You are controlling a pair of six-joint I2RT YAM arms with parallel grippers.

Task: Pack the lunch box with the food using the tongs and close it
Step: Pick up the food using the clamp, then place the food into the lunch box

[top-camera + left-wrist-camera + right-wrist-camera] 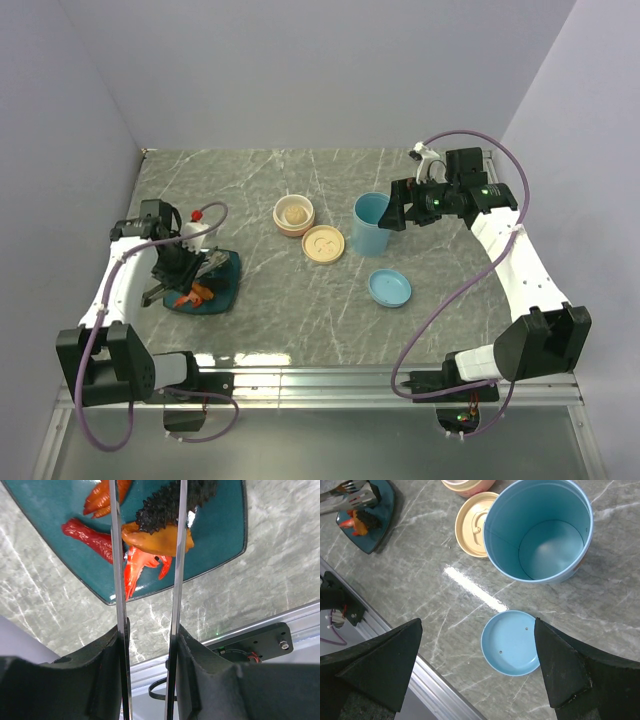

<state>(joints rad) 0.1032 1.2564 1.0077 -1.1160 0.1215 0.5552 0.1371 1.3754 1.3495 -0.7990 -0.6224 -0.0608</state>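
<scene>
My left gripper [148, 635] is shut on the tongs [116, 555], pressing their two thin metal arms from outside, above the dark teal plate [220, 535]. The tong arms straddle the food: an orange piece [157, 539] and a red shrimp [137, 569], with a black spiky piece [167, 505] just beyond. In the top view this gripper [178, 262] hangs over the plate [228, 285] at the left. The lunch box, a blue round tub [371, 222], stands empty mid-table. My right gripper [397, 213] hovers open beside it, holding nothing [479, 625].
A blue lid [389, 288] lies in front of the tub, a yellow lid [324, 243] to its left, and a peach bowl [294, 214] with something beige inside behind that. A metal rail [320, 378] edges the table.
</scene>
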